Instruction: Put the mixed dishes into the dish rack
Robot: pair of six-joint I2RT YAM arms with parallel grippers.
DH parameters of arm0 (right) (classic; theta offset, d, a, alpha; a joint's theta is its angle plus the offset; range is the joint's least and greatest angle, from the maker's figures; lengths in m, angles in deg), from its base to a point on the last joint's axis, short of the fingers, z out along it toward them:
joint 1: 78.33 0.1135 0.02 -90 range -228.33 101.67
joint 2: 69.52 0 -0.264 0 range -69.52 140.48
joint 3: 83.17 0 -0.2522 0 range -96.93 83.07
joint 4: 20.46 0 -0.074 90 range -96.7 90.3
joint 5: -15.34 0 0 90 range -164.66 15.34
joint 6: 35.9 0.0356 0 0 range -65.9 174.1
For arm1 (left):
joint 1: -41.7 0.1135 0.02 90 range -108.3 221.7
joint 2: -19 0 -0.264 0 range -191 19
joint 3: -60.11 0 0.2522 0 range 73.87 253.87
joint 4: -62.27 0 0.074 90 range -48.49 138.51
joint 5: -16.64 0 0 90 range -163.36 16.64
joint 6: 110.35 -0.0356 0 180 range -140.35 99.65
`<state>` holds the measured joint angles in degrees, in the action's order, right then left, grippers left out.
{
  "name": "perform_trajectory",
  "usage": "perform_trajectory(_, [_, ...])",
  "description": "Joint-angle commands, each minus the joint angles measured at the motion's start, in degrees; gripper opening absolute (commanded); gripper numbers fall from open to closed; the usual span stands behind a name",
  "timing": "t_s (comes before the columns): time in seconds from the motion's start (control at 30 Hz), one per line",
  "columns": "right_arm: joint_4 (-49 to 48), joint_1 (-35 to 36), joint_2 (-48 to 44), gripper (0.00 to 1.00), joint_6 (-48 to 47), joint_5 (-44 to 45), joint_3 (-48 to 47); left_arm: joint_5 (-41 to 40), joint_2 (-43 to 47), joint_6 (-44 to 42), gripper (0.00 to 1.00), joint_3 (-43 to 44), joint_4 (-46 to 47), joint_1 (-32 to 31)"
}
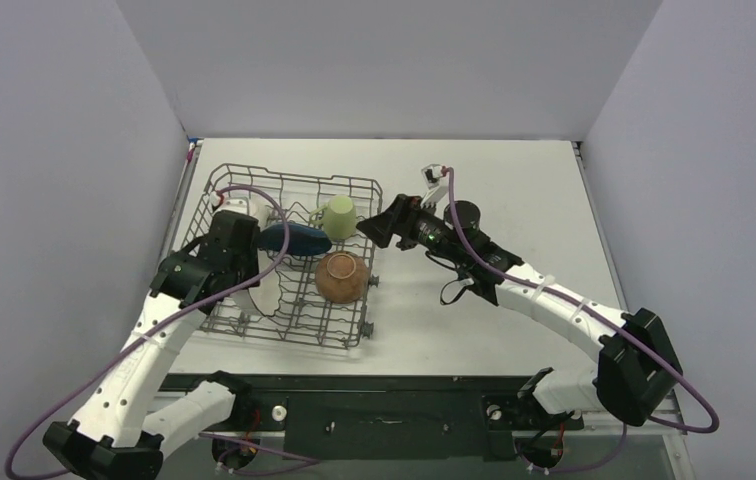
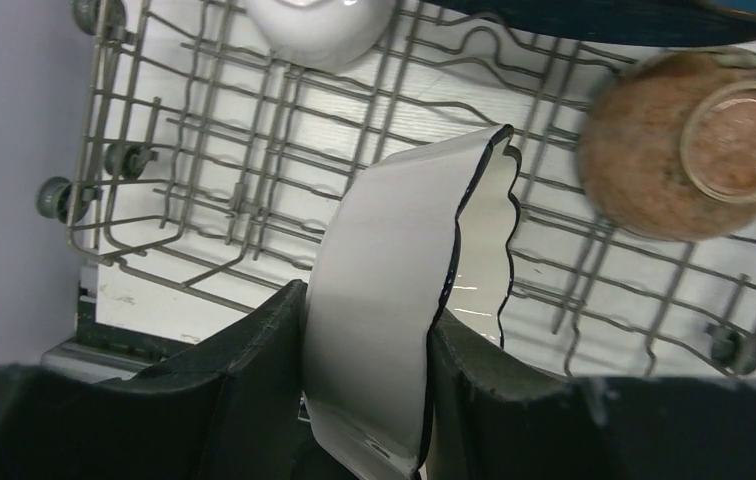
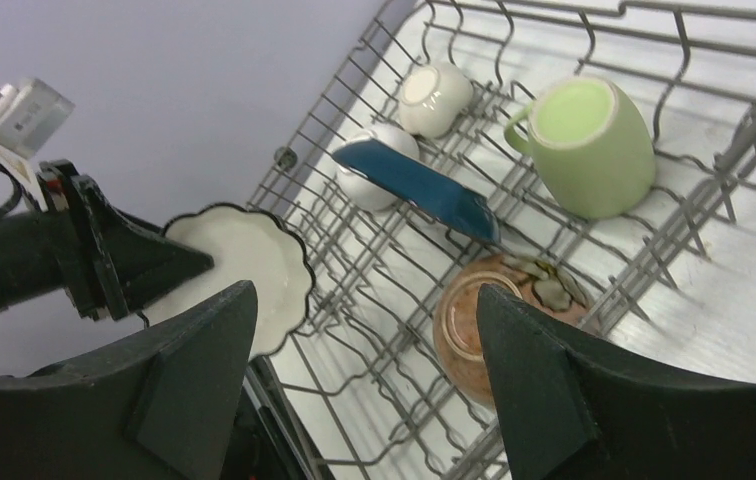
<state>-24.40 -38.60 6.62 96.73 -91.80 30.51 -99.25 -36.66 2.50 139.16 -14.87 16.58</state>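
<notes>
A white scalloped bowl (image 2: 384, 240) is pinched on edge by the left gripper (image 2: 366, 320) over the dish rack's (image 1: 299, 176) near-left wires, seemingly for slotting upright, while the right gripper (image 3: 364, 300) is held spread and empty alongside.

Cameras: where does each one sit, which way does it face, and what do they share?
Top external: above and behind the arms, looking down; both show, dish rack left.
Left wrist: on that wrist, looking down into the rack; left claw shut on the white scalloped bowl.
Right wrist: on that wrist, looking leftward across the rack; open right claw at bottom.
Shared: both wrist views show the brown bowl and that scalloped bowl.
</notes>
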Motion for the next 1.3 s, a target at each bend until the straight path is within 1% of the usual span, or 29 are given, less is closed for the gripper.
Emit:
perform_trajectory(0.0, [1.19,-0.83,-2.73,0.76,-1.72,1.05,2.63,-3.72,-0.12,-6.60,0.00,-0.63,8.49,5.26])
perform_trajectory(0.07, [1.62,-1.27,-3.32,0.75,-1.88,1.02,3.81,-4.04,-1.31,-8.79,0.00,-1.24,9.61,8.59])
perform_trajectory(0.13, [1.69,-1.86,-3.94,0.75,-2.07,1.02,5.05,-5.25,-2.76,-9.89,0.00,-1.23,10.19,9.37])
perform_trajectory(0.2, [1.71,-2.37,-4.55,0.75,-2.22,0.92,6.10,-6.95,-4.95,-9.84,0.00,-0.68,9.92,9.47])
perform_trajectory(0.27, [1.70,-2.83,-4.97,0.75,-2.13,0.55,6.71,-11.97,-7.05,-9.95,0.00,-0.60,9.83,9.48])
perform_trajectory(0.47, [1.61,-3.69,-4.44,0.75,-2.52,-2.23,7.05,-20.92,-12.06,-10.83,0.00,-1.05,10.46,9.48])
perform_trajectory(0.67, [0.91,-5.68,-4.70,0.74,-2.96,-5.15,8.10,-26.26,-15.88,-11.89,0.00,-2.06,11.38,9.52])
perform_trajectory(0.83, [0.67,-6.52,-4.68,0.74,-3.97,-6.35,9.08,-23.38,-17.42,-8.70,0.00,-2.84,9.79,10.88])
perform_trajectory(0.9, [1.11,-6.57,-4.17,0.74,-4.26,-6.68,8.99,-18.44,-15.79,-7.91,0.00,-2.72,9.98,12.88])
perform_trajectory(0.97, [1.54,-6.53,-3.65,0.74,-4.52,-6.97,8.99,-9.24,-13.43,-7.77,0.00,-2.86,11.51,15.12])
perform_trajectory(1.03, [0.51,-6.50,-3.13,0.74,-4.10,-7.25,9.38,-4.64,-12.39,-7.84,0.18,-2.77,12.18,16.16])
perform_trajectory(1.07, [-0.09,-6.54,-2.65,0.74,-3.75,-7.50,9.46,-3.57,-12.57,-7.57,0.38,-2.49,11.82,16.34])
perform_trajectory(1.13, [-0.50,-6.55,-2.04,0.74,-3.58,-7.92,9.33,-0.31,-13.77,-6.50,0.54,-2.23,11.48,16.58])
perform_trajectory(1.2, [-0.72,-6.54,-1.72,0.73,-3.53,-8.13,9.36,2.63,-15.42,-3.83,0.58,-2.66,11.80,16.65])
perform_trajectory(1.27, [-0.81,-6.61,-1.71,0.73,-3.57,-8.22,9.46,5.62,-17.09,-1.71,0.61,-3.81,13.58,16.68])
